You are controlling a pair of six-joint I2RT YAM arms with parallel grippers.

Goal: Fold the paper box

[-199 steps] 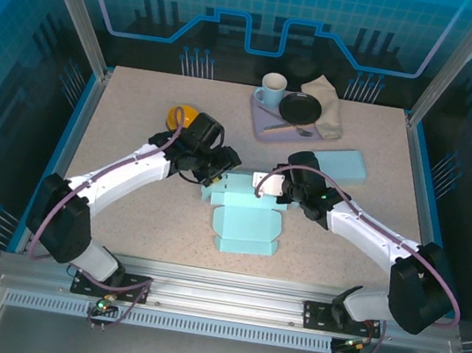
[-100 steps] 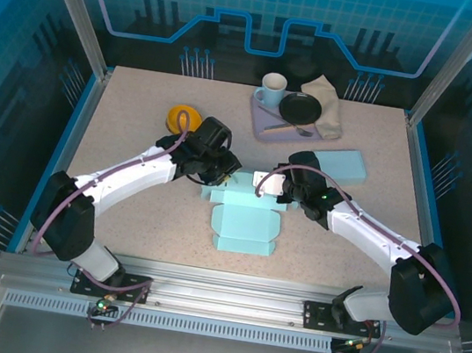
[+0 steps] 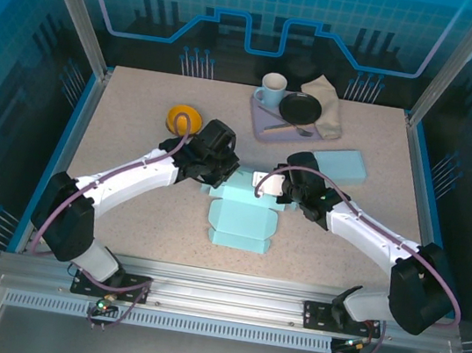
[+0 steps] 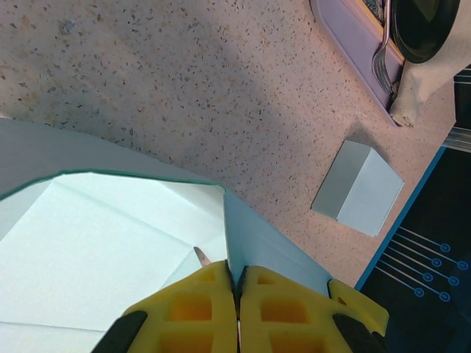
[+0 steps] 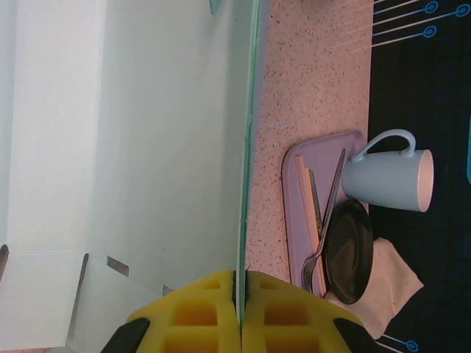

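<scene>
Right, the paper box is seen half-formed on the table, with its far end pinched from both sides. The left gripper is closed on a thin upright wall of the box. The paper edge is caught between the yellow fingers, and pale inner panels are spread to the left of the jaws. The right gripper is likewise clamped on an upright box wall, whose edge runs straight ahead from between the jaws.

Ahead and right of the left jaws, a small closed carton is seen lying apart on the table. To the right of the right jaws, a purple tray is seen, carrying a fork and a black plate. A mug and a napkin are placed on the tray too, the napkin partly over its edge. A yellow bowl is left near the left gripper's outer side, not touching it.
</scene>
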